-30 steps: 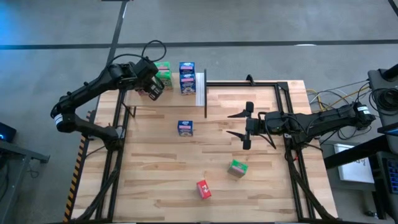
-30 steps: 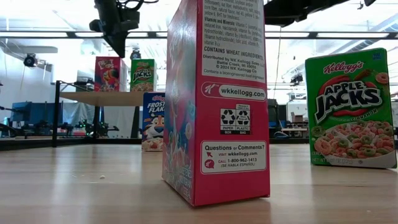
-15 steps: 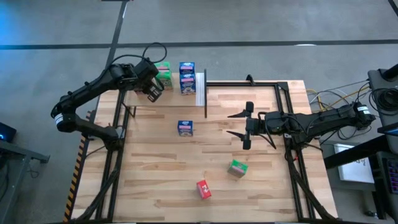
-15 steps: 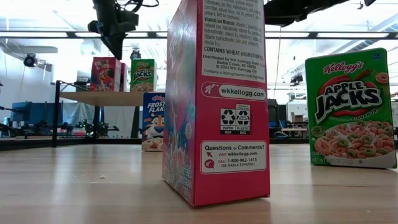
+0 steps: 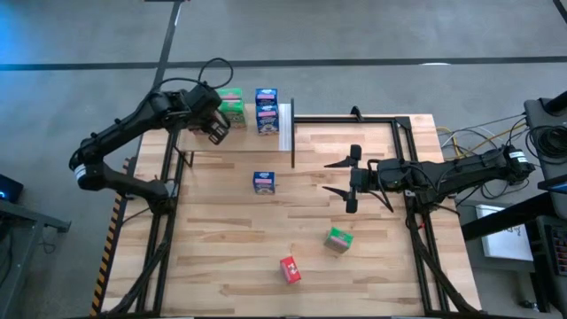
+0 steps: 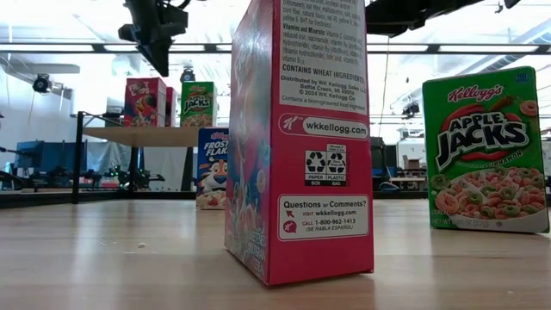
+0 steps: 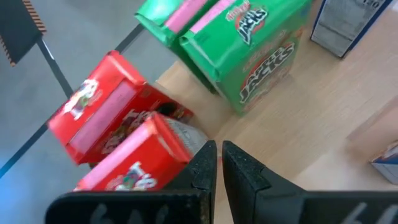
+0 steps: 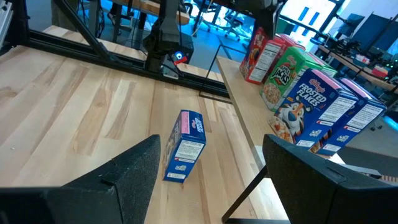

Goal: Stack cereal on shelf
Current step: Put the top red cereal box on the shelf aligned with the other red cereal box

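Note:
The shelf (image 5: 284,127) stands at the table's far left edge. On it are two red cereal boxes (image 7: 109,118), two green ones (image 5: 232,102) and two blue ones (image 5: 266,108), all resting on their bases. My left gripper (image 5: 215,128) hangs shut just above the red pair (image 6: 145,102), its fingertips (image 7: 217,155) beside the nearer red box's top corner and touching it. A blue box (image 5: 263,182), a green box (image 5: 337,239) and a red box (image 5: 290,269) sit on the tabletop. My right gripper (image 5: 341,180) is open, level, to the right of the blue box (image 8: 185,144).
Thin black uprights (image 5: 292,146) stand at the shelf's right end, and a black frame (image 5: 403,124) runs along the table's far right side. Bare tabletop lies between the loose boxes. In the low view the red box (image 6: 297,138) and the green box (image 6: 486,151) stand close to the camera.
My left gripper has drifted slightly toward the table's left edge. The nearer red box on the shelf now shows turned a little compared with a second ago. My right arm has kept still.

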You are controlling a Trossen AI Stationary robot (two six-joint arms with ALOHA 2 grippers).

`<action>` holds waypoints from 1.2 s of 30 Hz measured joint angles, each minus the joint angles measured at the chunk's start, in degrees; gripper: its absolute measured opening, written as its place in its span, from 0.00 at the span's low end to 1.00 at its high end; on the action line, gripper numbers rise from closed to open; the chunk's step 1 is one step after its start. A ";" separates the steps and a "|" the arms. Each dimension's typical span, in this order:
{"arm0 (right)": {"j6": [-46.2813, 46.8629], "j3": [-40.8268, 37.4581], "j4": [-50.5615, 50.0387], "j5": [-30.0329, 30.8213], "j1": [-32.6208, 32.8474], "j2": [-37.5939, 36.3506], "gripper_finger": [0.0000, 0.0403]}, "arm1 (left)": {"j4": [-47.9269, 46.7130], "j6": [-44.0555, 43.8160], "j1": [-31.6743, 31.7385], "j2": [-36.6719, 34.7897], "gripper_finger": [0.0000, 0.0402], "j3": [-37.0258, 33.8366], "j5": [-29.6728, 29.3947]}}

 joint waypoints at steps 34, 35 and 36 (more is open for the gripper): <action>0.00 -0.11 -0.01 0.00 -0.01 0.02 0.67 | -11.14 -5.46 7.95 -4.38 0.00 -0.26 -14.24; 0.00 -0.11 -0.01 0.00 0.01 0.02 0.67 | -11.18 -5.46 7.95 -4.06 0.00 -0.26 -13.78; 0.00 -0.11 -0.02 0.00 -0.01 0.02 0.67 | -11.18 -5.46 7.95 -3.77 0.00 -0.26 -13.03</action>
